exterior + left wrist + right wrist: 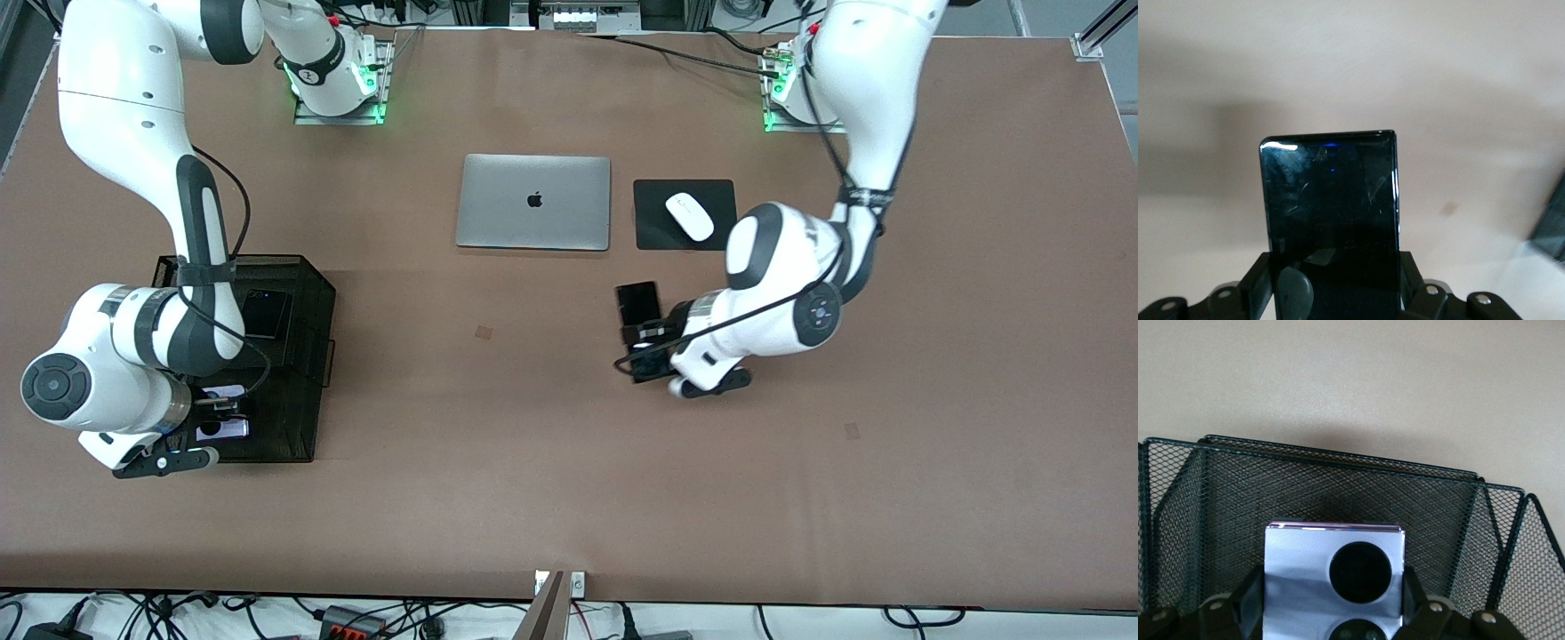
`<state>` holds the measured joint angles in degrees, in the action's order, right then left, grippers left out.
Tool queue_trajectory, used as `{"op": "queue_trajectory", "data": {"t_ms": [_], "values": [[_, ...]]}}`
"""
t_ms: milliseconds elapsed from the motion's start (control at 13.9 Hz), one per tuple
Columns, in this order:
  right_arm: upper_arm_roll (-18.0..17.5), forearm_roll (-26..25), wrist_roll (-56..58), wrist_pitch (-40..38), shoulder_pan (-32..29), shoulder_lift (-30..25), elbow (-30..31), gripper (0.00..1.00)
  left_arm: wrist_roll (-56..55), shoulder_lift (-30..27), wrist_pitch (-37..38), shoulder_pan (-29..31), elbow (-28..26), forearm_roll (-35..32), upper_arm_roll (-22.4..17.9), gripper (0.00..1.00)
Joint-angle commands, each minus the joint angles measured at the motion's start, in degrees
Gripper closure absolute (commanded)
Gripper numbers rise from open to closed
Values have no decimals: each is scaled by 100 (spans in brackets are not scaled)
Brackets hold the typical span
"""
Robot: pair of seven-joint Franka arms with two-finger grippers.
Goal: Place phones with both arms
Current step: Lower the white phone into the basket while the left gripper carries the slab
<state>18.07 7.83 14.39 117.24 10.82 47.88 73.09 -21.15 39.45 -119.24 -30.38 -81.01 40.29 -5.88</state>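
Observation:
The long black slab phone (637,304) (1331,207) is between the fingers of my left gripper (643,338) (1335,293), which is shut on its end, high over the table near the black mouse pad. My right gripper (220,414) (1335,610) is shut on the lilac-white phone (222,429) (1331,577), whose two black circles show, inside the near compartment of the black mesh tray (302,418) (1338,480). The small squarish black phone (265,311) lies in the tray's compartment farther from the front camera.
A closed silver laptop (533,203) lies mid-table. A white mouse (689,216) rests on a black pad (653,233) beside it, toward the left arm's end. The mesh tray's walls stand close around my right gripper.

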Motion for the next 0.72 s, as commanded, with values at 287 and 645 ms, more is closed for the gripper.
{"op": "queue_trajectory", "data": {"t_ms": [287,645], "values": [[-58,96,91,-710,69,-445,-14,0,-1055,1407,-1952,-1400,1762,1051,-729,62],[-75,175,-488,-1343,174,-973,-23,0,-505,1758,-2130,-1963,1992,568,-1108,64]]}}
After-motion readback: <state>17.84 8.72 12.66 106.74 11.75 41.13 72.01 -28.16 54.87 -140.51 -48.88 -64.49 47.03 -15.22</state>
